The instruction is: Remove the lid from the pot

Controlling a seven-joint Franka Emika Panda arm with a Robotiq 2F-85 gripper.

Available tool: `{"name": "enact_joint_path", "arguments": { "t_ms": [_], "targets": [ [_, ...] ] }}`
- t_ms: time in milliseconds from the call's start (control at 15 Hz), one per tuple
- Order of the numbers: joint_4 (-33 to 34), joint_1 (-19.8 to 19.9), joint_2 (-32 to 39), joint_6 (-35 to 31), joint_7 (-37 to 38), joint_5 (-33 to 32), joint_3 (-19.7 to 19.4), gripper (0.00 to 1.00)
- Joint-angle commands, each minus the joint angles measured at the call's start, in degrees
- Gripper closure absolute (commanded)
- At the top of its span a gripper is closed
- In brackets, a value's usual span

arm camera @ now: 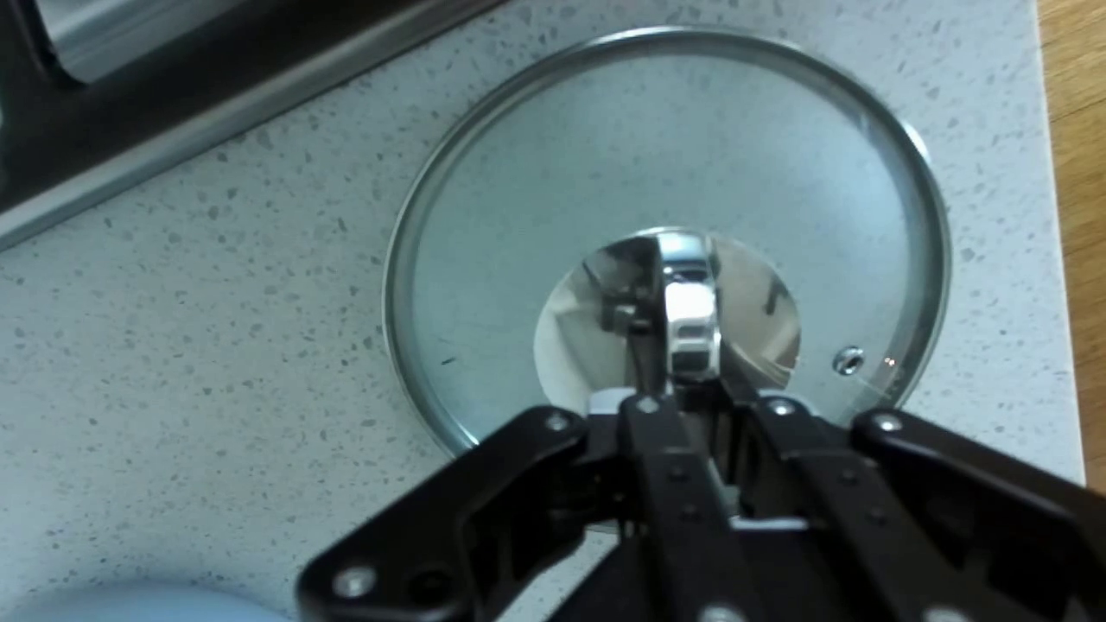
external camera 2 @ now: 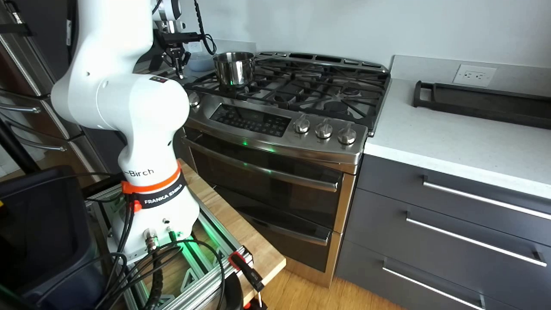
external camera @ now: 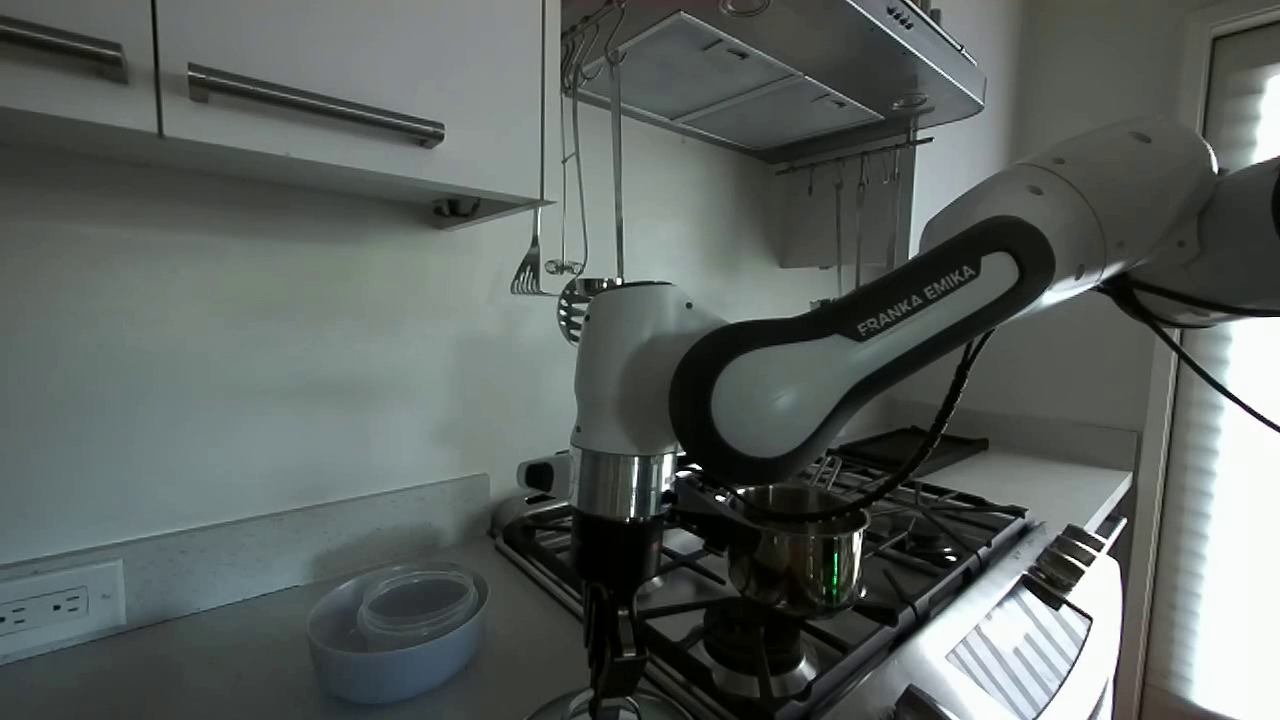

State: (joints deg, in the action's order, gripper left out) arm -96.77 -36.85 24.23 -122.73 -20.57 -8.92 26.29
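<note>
The lid (arm camera: 674,155) is round, with clear glass, a steel rim and a shiny arched handle. It lies flat over the counter beside the stove; whether it rests fully on the counter I cannot tell. Its edge shows at the bottom of an exterior view (external camera: 560,710). My gripper (arm camera: 693,380) points down with its fingers close on both sides of the handle. The gripper also shows in both exterior views (external camera: 615,685) (external camera 2: 179,73). The steel pot (external camera: 797,560) stands uncovered on a burner, seen also in an exterior view (external camera 2: 234,69).
A light blue bowl (external camera: 395,665) with a clear container (external camera: 415,605) stands on the counter (arm camera: 216,328) near the wall. The stove's edge (arm camera: 251,104) and the counter's front edge (arm camera: 1058,259) flank the lid. A cabinet (external camera: 350,90) and hood (external camera: 780,70) are overhead.
</note>
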Motion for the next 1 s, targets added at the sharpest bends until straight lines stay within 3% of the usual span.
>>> {"name": "enact_joint_path", "arguments": {
  "t_ms": [0, 333, 467, 533, 733, 933],
  "targets": [
    [-1.14, -0.06, -0.75, -1.01, -0.18, 0.20, 0.12, 0.71],
    [-1.13, -0.03, -0.92, -1.18, -0.08, 0.25, 0.19, 0.49],
    [-0.99, 0.04, -1.44, -0.74, 0.08, 0.27, 0.17, 0.25],
    [-0.81, 0.08, -1.84, -0.05, 0.02, 0.17, 0.13, 0.23],
    [-0.12, 0.71, -4.52, 2.88, -0.47, 0.43, 0.16, 0.02],
    [1.61, 1.84, -8.22, 8.51, -2.19, 1.51, 0.58, 0.00]
  ]
}}
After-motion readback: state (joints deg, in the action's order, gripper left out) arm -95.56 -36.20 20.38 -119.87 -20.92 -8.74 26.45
